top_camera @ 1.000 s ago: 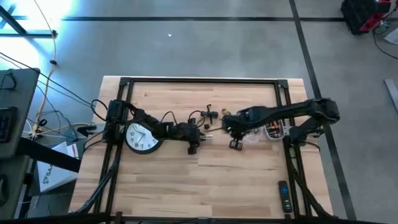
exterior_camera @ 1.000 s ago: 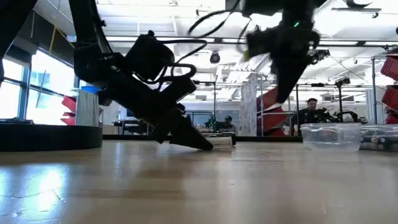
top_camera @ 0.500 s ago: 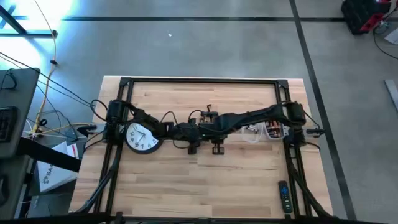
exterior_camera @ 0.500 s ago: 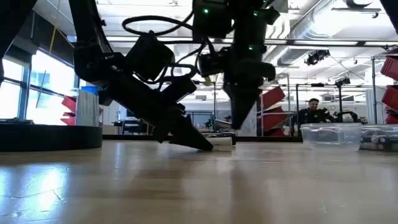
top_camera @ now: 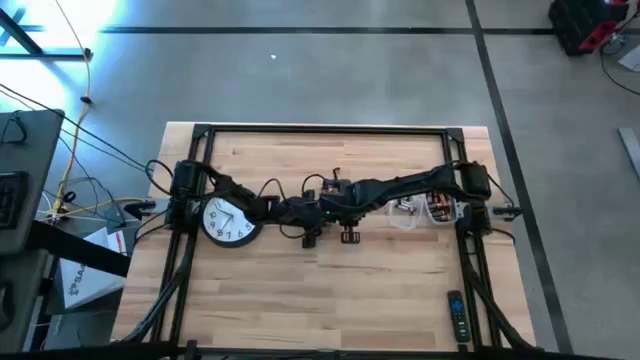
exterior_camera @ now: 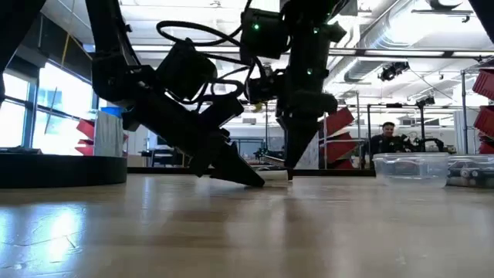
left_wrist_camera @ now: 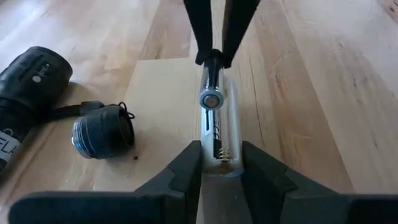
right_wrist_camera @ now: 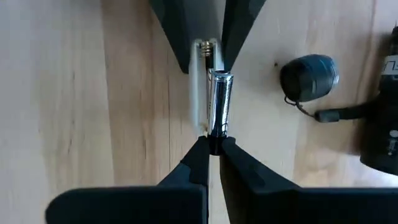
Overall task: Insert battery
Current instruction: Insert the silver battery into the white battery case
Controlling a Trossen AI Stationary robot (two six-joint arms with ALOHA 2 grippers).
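The left gripper (left_wrist_camera: 219, 163) clamps the battery holder (left_wrist_camera: 217, 134) flat on the table (left_wrist_camera: 311, 93) so it cannot slide. Beyond it, the right gripper (left_wrist_camera: 213, 57) pinches the battery (left_wrist_camera: 211, 84) by one end, tilting it over the slot (spring end nearest). The flashlight cap (left_wrist_camera: 102, 130) lies beside.

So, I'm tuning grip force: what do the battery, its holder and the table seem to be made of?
The battery looks like bare polished metal: its side mirrors the light, and the right end effector pinches its end. The holder appears to be pale, glossy plastic with a small metal coil spring, clamped by the left end effector. The table looks like light, glossy wood, with visible grain and plank seams.
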